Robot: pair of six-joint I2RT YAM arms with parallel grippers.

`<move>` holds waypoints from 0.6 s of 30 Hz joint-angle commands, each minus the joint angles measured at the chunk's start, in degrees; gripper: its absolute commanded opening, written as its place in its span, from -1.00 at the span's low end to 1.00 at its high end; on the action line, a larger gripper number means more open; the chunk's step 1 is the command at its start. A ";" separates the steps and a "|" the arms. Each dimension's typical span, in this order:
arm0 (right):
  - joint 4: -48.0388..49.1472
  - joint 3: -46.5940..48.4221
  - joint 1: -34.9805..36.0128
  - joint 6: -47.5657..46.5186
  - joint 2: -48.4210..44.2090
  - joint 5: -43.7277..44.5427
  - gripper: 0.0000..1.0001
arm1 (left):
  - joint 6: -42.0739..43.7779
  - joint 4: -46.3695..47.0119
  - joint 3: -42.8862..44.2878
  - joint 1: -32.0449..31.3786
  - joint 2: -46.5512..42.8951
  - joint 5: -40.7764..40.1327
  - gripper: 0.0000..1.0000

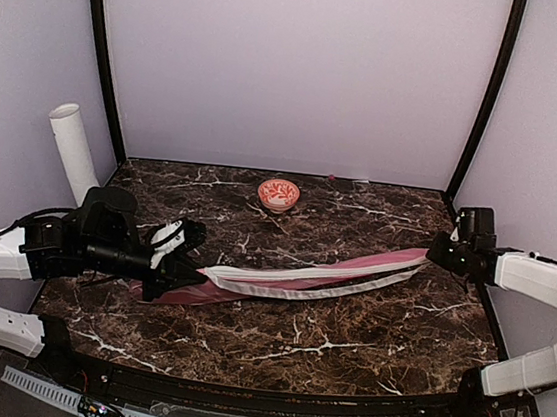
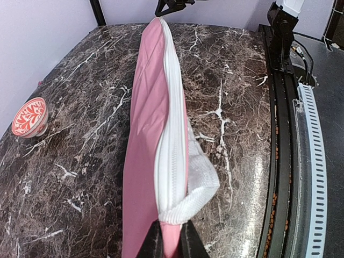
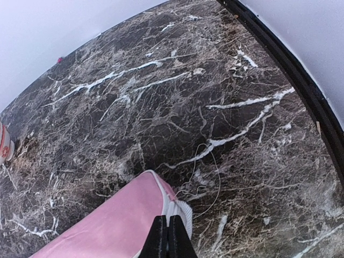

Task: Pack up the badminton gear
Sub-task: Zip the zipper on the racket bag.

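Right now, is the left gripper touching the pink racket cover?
Touching. The left wrist view shows the left gripper shut on the near end of the pink racket cover.

1. The cover [image 1: 301, 277] stretches over the middle of the table [image 1: 343, 352] from left to right, with its right end farther back than its left.
2. Its left end is pinched in the left gripper [image 1: 194, 271], its right end in the right gripper [image 1: 432, 252].
3. The bowl [image 1: 278, 194] stands on the table behind the cover, near the back edge and apart from the cover.
4. The tube [image 1: 74, 150] leans beyond the table's left edge, behind the left arm.
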 commanded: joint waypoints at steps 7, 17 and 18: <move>0.44 2.63 -5.26 -3.97 3.30 1.62 -1.00 | -3.36 -1.46 -0.37 3.17 -1.55 -4.56 -1.00; -5.99 8.24 -5.75 -7.57 3.76 -8.10 -0.77 | -8.99 -3.34 3.83 10.51 8.48 6.57 -1.00; -6.48 8.47 -5.74 -8.01 3.26 -9.17 -0.55 | -9.17 -3.85 4.75 11.21 10.09 7.26 -1.00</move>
